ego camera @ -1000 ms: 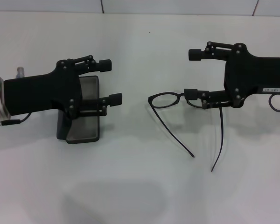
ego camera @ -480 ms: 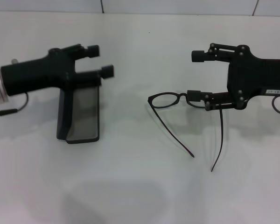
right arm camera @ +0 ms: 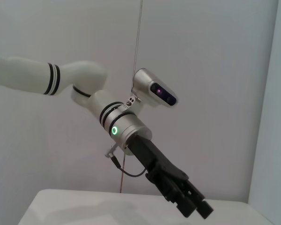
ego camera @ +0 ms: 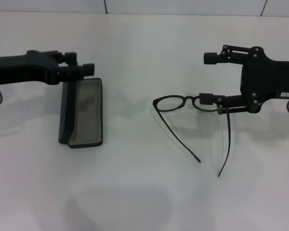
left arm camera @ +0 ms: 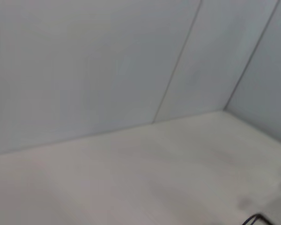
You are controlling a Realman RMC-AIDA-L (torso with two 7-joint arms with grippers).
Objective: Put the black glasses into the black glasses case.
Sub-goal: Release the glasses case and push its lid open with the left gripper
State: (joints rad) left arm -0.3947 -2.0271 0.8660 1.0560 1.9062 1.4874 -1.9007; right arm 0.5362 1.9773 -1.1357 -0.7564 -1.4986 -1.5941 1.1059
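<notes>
Clearly the black glasses (ego camera: 179, 102) are light, thin and springy, lying unfolded on the white table (ego camera: 144, 192) with both temples splayed toward you, well apart from the open black glasses case (ego camera: 83, 113); you take them at the bridge or lens rim, not the wire-like temples, which will flex and slip. The right gripper (ego camera: 208, 79) hovers with jaws spread, its nearer finger over the right lens. Only the right wrist view shows the left gripper (right arm camera: 196, 206) raised, while the head view alone shows glasses and case.
</notes>
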